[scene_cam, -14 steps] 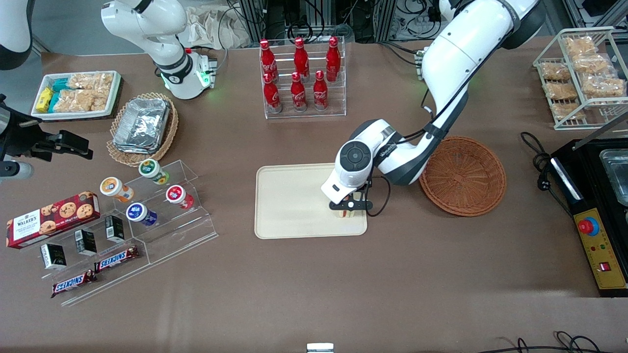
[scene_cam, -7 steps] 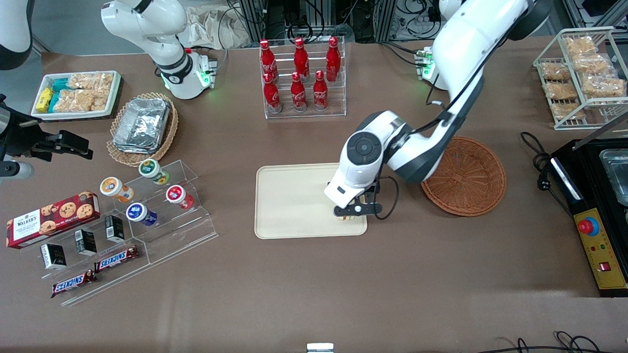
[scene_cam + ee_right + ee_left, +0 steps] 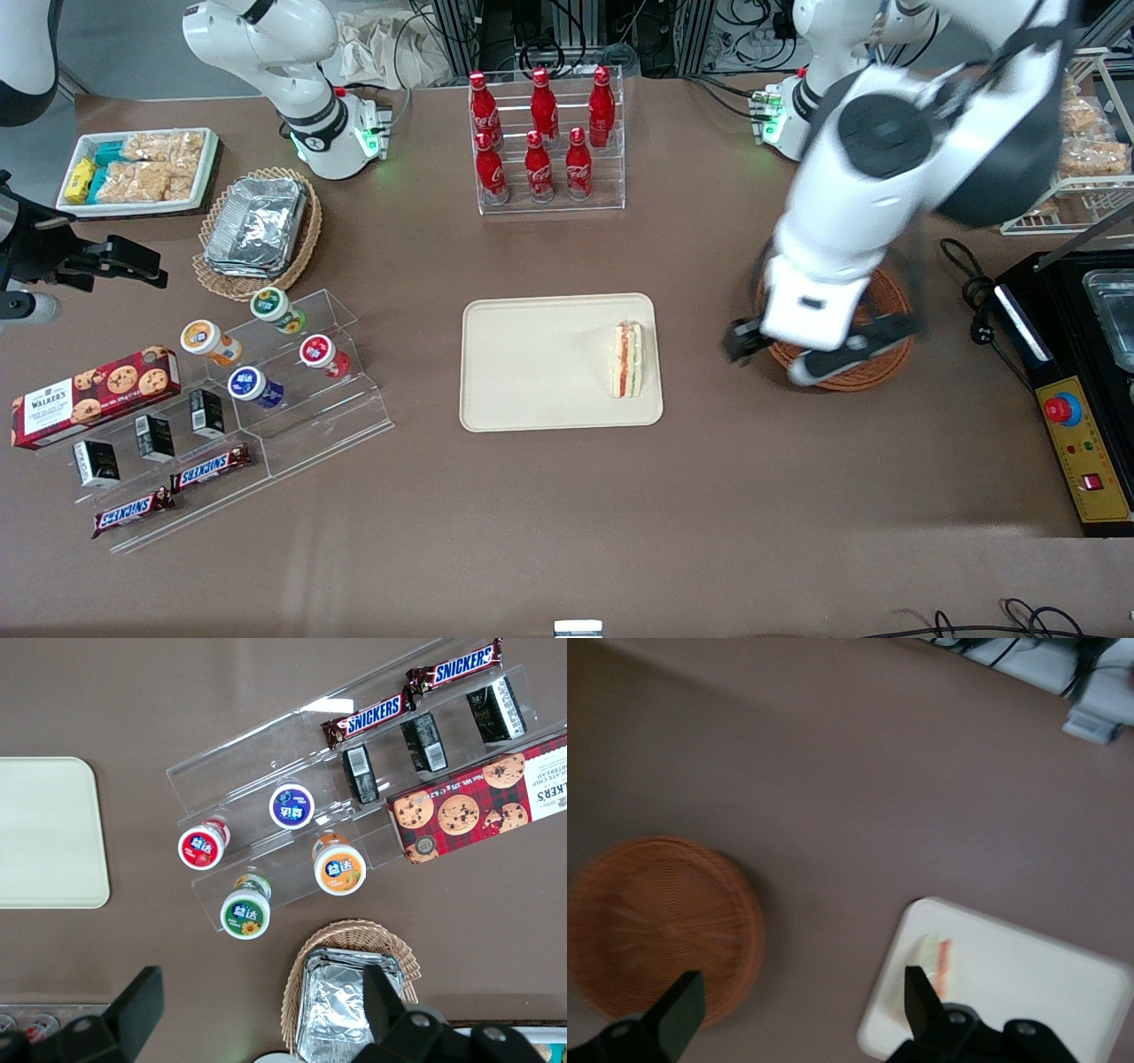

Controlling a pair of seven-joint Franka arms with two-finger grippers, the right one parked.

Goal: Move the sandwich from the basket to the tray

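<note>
Now I see the sandwich (image 3: 628, 360) lying on the tray (image 3: 532, 363), at the end nearest the basket (image 3: 873, 368), filling stripe showing. Nothing touches it. The wicker basket (image 3: 656, 926) looks empty. My tool (image 3: 819, 347) hangs above the basket, well apart from the sandwich; its fingers (image 3: 920, 997) stand wide apart and grip nothing. I judge the placing step done. What is left, I think, is only to bring the arm somewhere clear of the worktop (image 3: 567, 514).

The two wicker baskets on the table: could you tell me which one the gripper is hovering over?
The gripper, open, hangs over the reddish-brown basket, which looks empty. The lighter tan basket, toward the parked arm's end, holds foil trays.
</note>
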